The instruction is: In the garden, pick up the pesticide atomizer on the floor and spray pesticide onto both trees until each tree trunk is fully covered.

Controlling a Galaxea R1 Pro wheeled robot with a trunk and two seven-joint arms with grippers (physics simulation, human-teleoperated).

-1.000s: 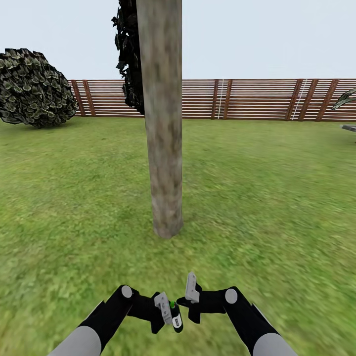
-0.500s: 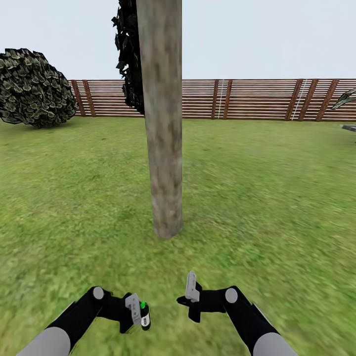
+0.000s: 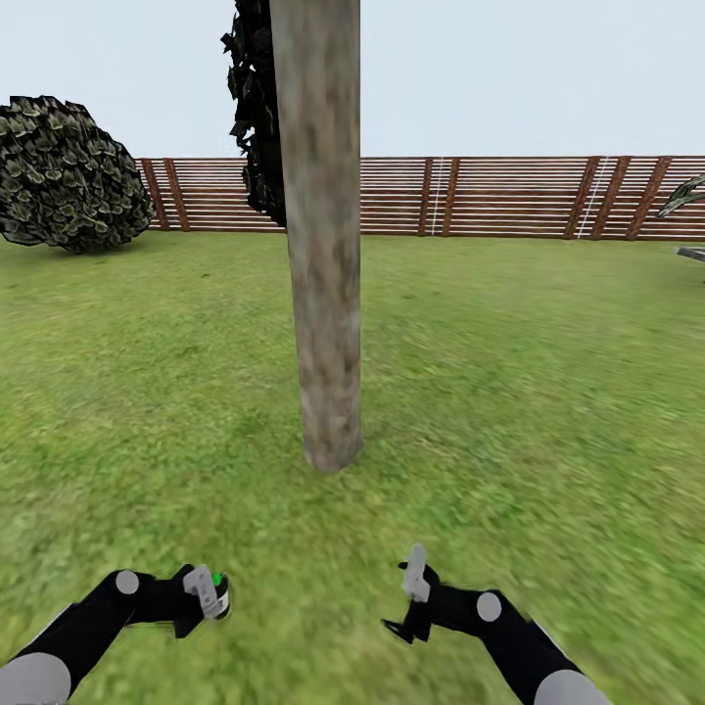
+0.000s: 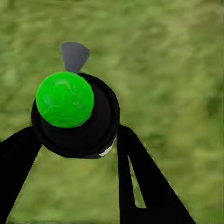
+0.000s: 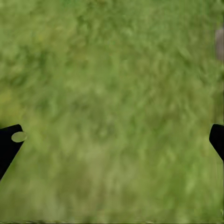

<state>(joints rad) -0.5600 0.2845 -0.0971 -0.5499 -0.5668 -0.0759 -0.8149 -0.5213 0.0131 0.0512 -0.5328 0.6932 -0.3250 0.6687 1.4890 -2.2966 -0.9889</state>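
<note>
One thick beige-grey tree trunk (image 3: pixel 324 294) rises from the grass floor (image 3: pixel 509 392) straight ahead, its crown above the frame. The pesticide atomizer (image 3: pixel 218 593), a black bottle with a bright green cap (image 4: pixel 65 99) and a grey nozzle (image 4: pixel 73 55), is held low at the left. My left gripper (image 3: pixel 209 594) is shut on it, and its black fingers (image 4: pixel 140 177) press the bottle's sides in the left wrist view. My right gripper (image 3: pixel 415 592) hangs open low at the right over bare grass, fingertips (image 5: pixel 10 140) wide apart. Pesticide is out of view.
A brown slatted fence (image 3: pixel 509 196) closes the lawn at the back. A rounded leafy bush (image 3: pixel 64 176) stands at the far left, and dark foliage (image 3: pixel 257 108) hangs behind the trunk. A grey slab edge (image 3: pixel 691 254) and a palm frond (image 3: pixel 685 196) show at the right border.
My left arm has swung out to the left with the atomizer, away from the centre. The right gripper has shifted slightly right and lower. The view itself has not moved.
</note>
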